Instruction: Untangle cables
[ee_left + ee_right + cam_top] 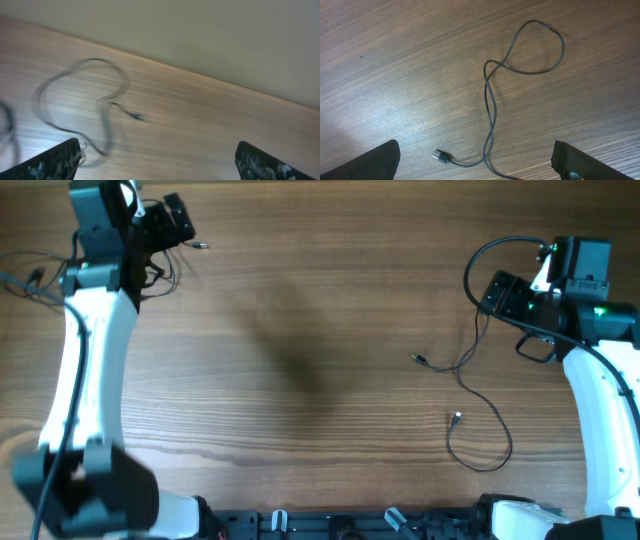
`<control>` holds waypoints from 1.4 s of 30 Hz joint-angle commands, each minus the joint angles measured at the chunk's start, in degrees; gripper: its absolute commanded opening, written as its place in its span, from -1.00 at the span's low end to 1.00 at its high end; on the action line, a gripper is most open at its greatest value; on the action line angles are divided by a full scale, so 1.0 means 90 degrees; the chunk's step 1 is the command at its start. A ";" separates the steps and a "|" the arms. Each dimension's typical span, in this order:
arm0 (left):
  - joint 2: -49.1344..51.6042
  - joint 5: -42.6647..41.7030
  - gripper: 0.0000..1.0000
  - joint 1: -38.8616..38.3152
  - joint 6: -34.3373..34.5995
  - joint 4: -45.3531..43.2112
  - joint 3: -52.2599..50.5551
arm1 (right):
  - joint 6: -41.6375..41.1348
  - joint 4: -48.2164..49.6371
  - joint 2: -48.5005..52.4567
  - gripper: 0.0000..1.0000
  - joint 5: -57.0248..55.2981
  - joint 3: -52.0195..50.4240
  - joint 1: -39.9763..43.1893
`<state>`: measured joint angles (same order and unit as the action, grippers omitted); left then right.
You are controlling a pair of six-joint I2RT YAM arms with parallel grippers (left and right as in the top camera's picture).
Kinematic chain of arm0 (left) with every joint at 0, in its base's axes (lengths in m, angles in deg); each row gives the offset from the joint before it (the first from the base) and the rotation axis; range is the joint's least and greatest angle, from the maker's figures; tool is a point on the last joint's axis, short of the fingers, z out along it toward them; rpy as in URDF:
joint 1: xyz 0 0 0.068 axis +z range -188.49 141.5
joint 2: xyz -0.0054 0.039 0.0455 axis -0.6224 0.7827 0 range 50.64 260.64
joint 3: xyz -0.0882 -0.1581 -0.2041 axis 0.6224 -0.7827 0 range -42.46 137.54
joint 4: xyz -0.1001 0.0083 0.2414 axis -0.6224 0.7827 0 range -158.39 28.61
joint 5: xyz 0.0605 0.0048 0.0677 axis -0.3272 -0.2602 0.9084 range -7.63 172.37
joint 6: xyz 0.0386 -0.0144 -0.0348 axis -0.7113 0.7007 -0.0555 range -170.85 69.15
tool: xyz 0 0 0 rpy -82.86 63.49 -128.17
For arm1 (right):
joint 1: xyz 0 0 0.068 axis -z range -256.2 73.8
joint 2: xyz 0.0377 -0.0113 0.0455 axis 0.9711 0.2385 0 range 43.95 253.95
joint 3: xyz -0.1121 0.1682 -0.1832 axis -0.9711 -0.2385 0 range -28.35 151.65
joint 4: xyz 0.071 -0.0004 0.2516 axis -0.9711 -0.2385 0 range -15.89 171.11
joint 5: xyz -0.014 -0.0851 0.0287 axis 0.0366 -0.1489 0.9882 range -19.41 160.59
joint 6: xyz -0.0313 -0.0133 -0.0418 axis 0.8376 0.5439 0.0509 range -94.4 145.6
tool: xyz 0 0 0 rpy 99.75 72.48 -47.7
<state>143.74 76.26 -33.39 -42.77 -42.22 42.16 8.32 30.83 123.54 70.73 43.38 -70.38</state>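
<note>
Two arms: left arm (85,380), right arm (605,420). One table (300,300). One right cable (491,119), roughly two left cables (90,60), blurred.

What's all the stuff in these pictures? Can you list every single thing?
right cable: one, black, lying loose on the table in front of the right arm; it crosses itself in a loop and has small plug ends.
left cables: thin and black, number unclear, by the left end effector and out to the table's left edge.
table: one, brown wood grain, under everything.
pale surface: one, beige, beyond the table's far edge.
left arm, right arm: two, white and black, one at each side.
left end effector: one, black, open.
right end effector: one, black, open above the right cable.
</note>
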 commanded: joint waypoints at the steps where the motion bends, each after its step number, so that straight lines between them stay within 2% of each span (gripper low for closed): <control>1: -0.0335 -0.2127 1.00 -0.0415 0.0036 0.0512 0.0005 | 0.0068 0.0010 -0.0022 1.00 -0.0056 0.0019 0.0005; 2: -0.0342 -0.2698 1.00 -0.0573 0.0036 0.0695 0.0005 | 0.0068 0.0010 -0.0022 1.00 -0.0056 0.0019 0.0005; 3: -0.0333 -0.2875 1.00 -0.0675 0.0036 0.0826 0.0002 | 0.0068 0.0010 -0.0022 1.00 -0.0056 0.0019 0.0005; 7: -0.0138 -0.2892 1.00 -0.1435 0.0051 0.1530 0.0002 | 0.0066 0.0010 -0.0022 0.99 -0.0056 0.0019 0.0005; 10: 0.0053 -0.2858 1.00 -0.2200 0.0061 0.1598 0.0000 | 0.0068 0.0010 -0.0022 0.99 -0.0056 0.0019 0.0005; 14: 0.0425 -0.1569 1.00 -0.3143 0.0063 0.1596 -0.0002 | 0.0063 0.0177 -0.0022 1.00 -0.0056 0.0019 0.0005; 18: 0.0772 -0.1549 1.00 -0.3789 0.0342 0.1401 -0.0002 | 0.0061 0.0527 -0.0024 0.99 0.0576 0.0019 0.0005; 21: 0.1149 -0.1547 1.00 -0.4284 0.0340 0.0719 -0.0002 | 0.0061 0.0568 -0.0039 0.99 0.0852 0.0058 0.0024; 27: 0.2166 -0.1547 1.00 -0.5151 0.0340 -0.0976 -0.0002 | -0.0976 -0.0240 -0.0585 0.99 0.0882 0.0401 0.0770; 34: 0.3514 -0.1426 1.00 -0.6105 0.0299 -0.3235 -0.0002 | -0.0916 -0.1477 -0.1316 0.99 0.1146 0.0401 0.1093; 40: 0.4240 0.0233 0.98 -0.6790 0.0299 -0.3553 -0.0002 | -0.0930 -0.2225 -0.1362 1.00 0.1600 0.0401 0.1093; 42: 0.4362 0.0687 0.76 -0.6929 0.0301 -0.3546 -0.0002 | -0.0913 -0.2346 -0.1362 0.99 0.1647 0.0398 0.1093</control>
<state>180.42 74.17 -94.13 -39.97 -74.00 42.03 0.30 10.35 111.80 83.27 46.07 -60.61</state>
